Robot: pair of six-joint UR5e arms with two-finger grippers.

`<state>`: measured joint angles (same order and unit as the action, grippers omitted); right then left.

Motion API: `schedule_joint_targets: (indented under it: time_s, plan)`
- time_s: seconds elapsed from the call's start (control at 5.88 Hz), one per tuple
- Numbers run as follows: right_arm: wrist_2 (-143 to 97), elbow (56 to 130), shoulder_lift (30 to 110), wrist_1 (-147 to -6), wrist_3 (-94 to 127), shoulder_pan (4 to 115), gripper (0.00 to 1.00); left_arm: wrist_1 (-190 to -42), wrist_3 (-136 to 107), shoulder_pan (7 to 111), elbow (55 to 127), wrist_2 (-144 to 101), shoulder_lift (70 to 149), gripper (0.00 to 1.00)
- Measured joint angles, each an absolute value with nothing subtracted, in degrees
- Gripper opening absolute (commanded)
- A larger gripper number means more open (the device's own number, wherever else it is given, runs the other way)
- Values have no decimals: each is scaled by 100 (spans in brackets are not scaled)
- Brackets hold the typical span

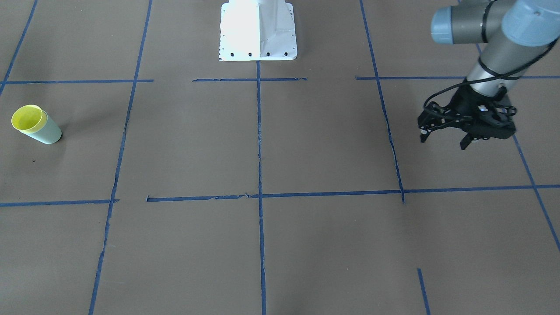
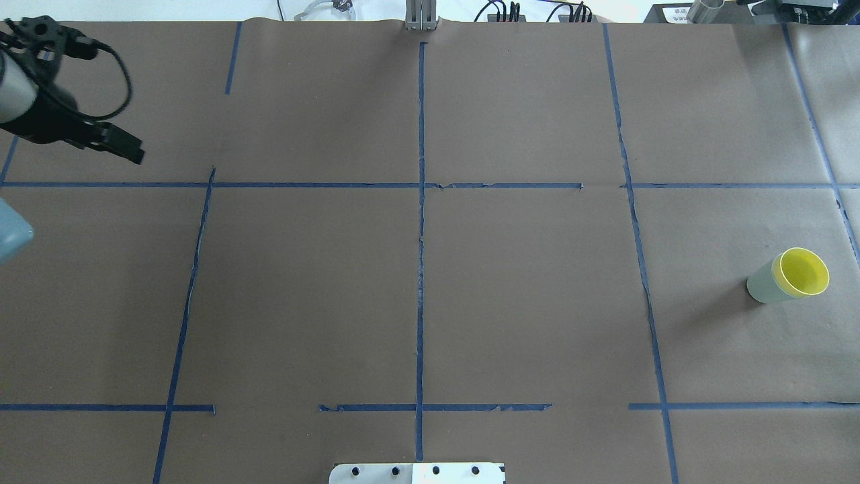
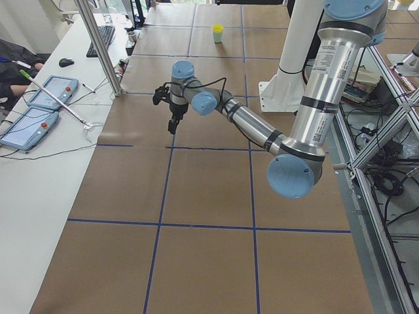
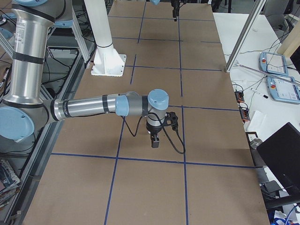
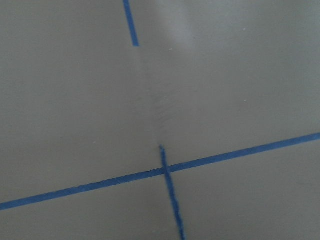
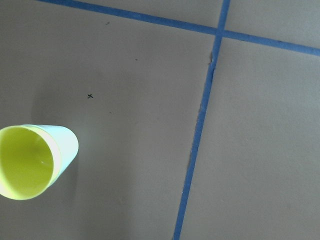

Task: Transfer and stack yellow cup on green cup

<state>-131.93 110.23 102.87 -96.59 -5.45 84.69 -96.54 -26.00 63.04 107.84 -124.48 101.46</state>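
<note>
Overhead exterior: yellow cup (image 2: 801, 272) sits nested inside green cup (image 2: 762, 289); stack looks done.

Nested pair appears upright on the desk (image 2: 524, 289), far on the robot's right, nothing touching it. Left gripper (image 1: 444, 141) hangs well apart on the opposite side, jaws spread wide, empty. Right gripper (image 4: 154, 140) shows only in the right side view; cannot tell its opening. Judged remaining: little or nothing, perhaps parking the arms.
</note>
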Motion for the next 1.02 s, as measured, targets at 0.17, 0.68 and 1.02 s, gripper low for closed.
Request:
schedule_joint_targets:
  time_s: [0.17,0.68,1.02]
  plan:
    - [-13201,11011,10406,-9662,-605,8580,100,-9322,-1527,6961,10794,-12972,9725,100]
    - [-13231,10984,10458,-9668,-605,8621,100,-8952,260,8120,10777,-13423,8220,100]
    - [-13239,10980,10462,-9668,-602,8622,100,-9003,320,8293,10401,-13397,7766,100]
